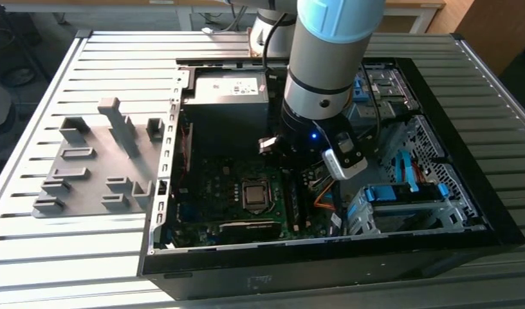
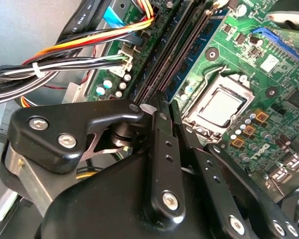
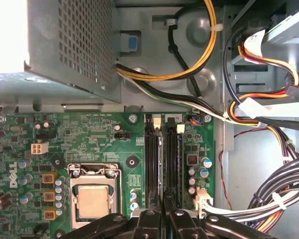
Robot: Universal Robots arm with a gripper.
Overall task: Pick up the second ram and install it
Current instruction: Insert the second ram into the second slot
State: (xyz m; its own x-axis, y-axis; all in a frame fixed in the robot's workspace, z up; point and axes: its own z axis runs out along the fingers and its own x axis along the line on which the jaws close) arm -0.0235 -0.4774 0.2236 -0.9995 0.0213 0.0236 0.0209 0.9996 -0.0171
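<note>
While my gripper (image 3: 164, 211) hangs low over the motherboard (image 3: 99, 144), its fingers (image 2: 164, 149) look nearly together, though I cannot tell what they clasp. Just beyond sit the memory slots (image 3: 162, 159); I cannot pick out the second ram. Farther off lies the grey tray (image 1: 100, 161).

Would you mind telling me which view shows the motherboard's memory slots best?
The first wrist view: the memory slots run straight and nearly unobstructed beside the processor socket. In the second wrist view they appear slanted, their near end hidden behind the pincer. In the exterior view the arm covers part of them.
</note>
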